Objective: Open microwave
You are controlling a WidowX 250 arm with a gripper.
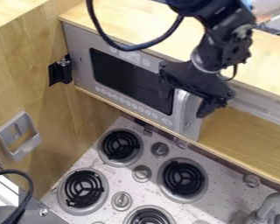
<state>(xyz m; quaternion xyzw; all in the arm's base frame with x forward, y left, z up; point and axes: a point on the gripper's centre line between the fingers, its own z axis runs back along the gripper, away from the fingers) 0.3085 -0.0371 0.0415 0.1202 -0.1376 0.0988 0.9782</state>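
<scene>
While the microwave (81,52), its door (131,81) seemingly shut, sits above the stove (224,188), its handle (180,109) lies between the open fingers of the tool (184,104). Grasping looks in hand; next calls for closing, then pulling outward.

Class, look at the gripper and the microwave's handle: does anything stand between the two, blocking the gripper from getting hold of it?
Nothing visible stands in the way. The gripper is right at the handle, its fingers apart, near the right end of the microwave door.
</scene>
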